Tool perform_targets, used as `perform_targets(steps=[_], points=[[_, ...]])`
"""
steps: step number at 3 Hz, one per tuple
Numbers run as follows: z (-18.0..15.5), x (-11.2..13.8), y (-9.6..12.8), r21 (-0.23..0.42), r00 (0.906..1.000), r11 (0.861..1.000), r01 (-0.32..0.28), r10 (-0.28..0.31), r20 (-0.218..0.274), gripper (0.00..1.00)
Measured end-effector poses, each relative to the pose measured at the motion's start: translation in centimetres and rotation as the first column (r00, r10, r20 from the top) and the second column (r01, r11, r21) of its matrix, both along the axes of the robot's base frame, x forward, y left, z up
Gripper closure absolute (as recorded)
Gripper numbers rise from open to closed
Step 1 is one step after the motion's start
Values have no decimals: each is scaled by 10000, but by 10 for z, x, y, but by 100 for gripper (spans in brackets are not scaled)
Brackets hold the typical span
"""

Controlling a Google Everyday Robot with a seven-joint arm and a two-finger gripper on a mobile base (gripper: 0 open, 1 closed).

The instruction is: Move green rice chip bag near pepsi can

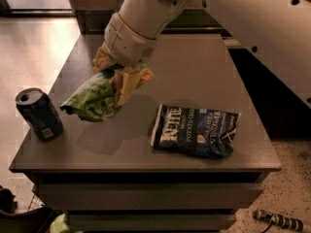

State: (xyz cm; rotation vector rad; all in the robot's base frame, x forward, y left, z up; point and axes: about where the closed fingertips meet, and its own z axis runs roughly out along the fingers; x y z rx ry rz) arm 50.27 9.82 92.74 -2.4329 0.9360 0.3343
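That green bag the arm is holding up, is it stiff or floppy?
Probably floppy: the green rice chip bag sags and crumples beside the gripper, which pinches it above the table, left of centre. Likely light, since one pinch lifts it whole. Its glossy foil may be slippery.

Blue Kettle chip bag point(196, 131) on table point(194, 62)
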Motion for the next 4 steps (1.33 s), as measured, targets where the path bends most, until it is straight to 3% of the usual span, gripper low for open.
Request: perform_targets(steps=[1, 4], points=[[-5, -17, 11, 63, 9856, 9856, -1692, 1692, 45, 98], [-4, -17, 15, 94, 9878, 9878, -1555, 1554, 110, 30]])
